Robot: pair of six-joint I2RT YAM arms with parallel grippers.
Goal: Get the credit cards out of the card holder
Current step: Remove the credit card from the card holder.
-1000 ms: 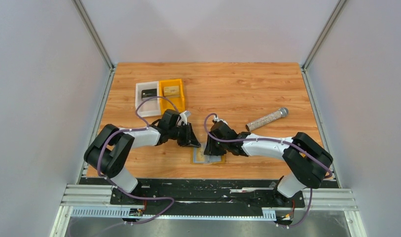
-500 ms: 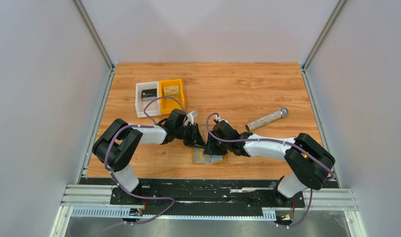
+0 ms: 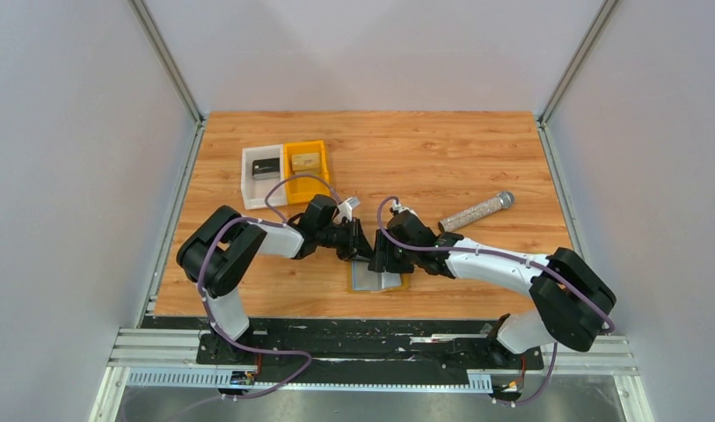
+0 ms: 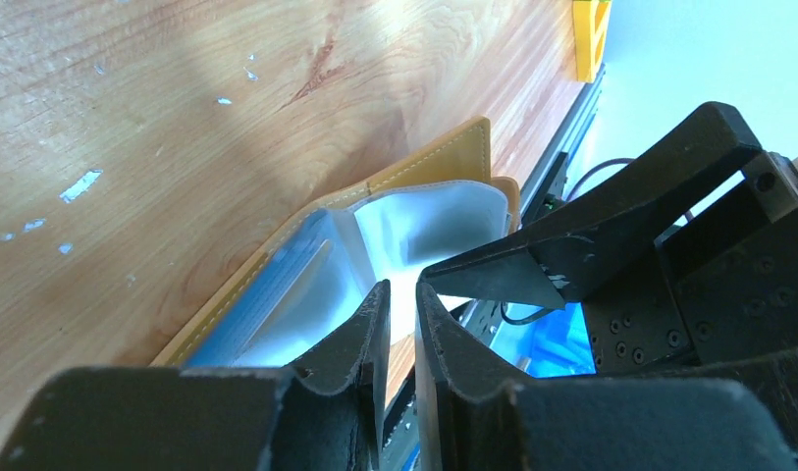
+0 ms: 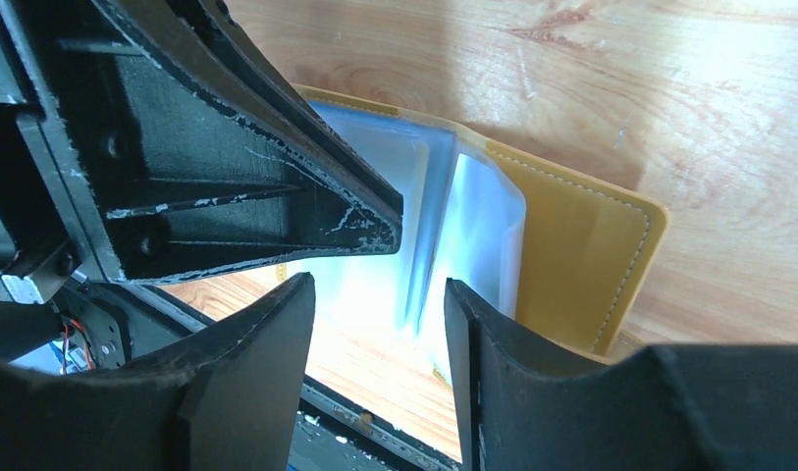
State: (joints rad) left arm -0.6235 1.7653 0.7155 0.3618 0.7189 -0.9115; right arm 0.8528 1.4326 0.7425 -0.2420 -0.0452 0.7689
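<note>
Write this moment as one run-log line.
card holder: lying open on table | left jaws: narrow gap, tips at it | right jaws: open over it
</note>
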